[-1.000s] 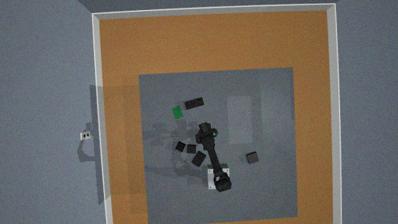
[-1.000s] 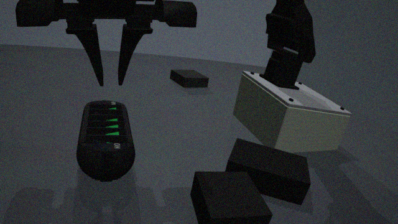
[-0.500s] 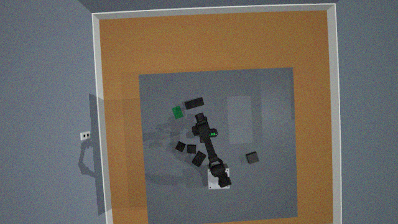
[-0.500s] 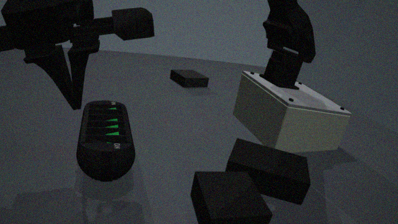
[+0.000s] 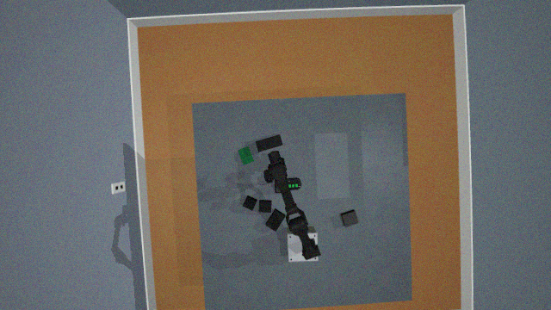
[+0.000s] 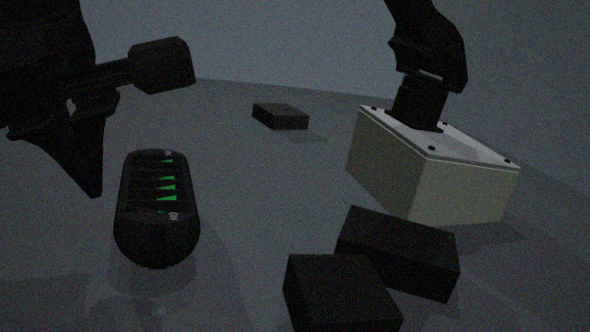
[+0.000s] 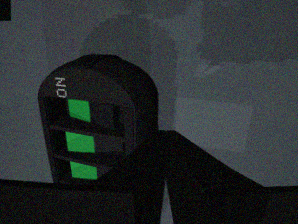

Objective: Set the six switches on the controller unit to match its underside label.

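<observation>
Left, a pale outlet point(image 5: 118, 188) marks the blue-grey floor outside the orange surround point(image 5: 297, 56). On the grey counter point(image 5: 366, 267) point(image 6: 258, 184), a green block point(image 5: 245, 155) lies left of the tool point(image 6: 96, 195), its fingers pressed together beside the controller unit point(image 5: 294, 183) point(image 6: 157, 207) point(image 7: 100, 90).

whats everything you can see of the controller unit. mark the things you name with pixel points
The controller unit point(image 5: 297, 179) point(image 6: 157, 240) point(image 7: 146, 90) is a dark, smooth, plastic-looking block with rounded ends, sitting upright on the bench with its switch side up. Thin ribs divide the rocker switches, several showing green, and pale ON lettering marks an end. The gripper point(image 6: 94, 195) is close beside it; whether they touch is unclear. The underside label is hidden.
</observation>
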Action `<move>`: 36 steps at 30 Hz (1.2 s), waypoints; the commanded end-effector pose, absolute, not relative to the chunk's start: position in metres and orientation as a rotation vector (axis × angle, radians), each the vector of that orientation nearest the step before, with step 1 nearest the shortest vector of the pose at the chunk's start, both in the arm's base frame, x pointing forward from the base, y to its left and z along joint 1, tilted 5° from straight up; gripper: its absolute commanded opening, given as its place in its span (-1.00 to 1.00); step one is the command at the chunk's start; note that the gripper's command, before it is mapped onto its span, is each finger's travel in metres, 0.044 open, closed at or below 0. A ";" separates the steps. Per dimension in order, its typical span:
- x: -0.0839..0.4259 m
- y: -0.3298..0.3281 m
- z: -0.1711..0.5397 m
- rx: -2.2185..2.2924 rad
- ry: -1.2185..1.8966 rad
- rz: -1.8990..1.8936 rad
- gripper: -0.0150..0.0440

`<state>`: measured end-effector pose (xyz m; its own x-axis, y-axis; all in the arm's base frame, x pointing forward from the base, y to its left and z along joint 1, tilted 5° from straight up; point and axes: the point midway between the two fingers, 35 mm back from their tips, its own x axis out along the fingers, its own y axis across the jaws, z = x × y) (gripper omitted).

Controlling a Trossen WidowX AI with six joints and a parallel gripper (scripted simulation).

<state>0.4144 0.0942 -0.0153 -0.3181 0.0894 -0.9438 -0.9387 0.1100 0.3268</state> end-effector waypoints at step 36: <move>0.415 0.099 -0.065 -0.889 1.442 1.386 -0.49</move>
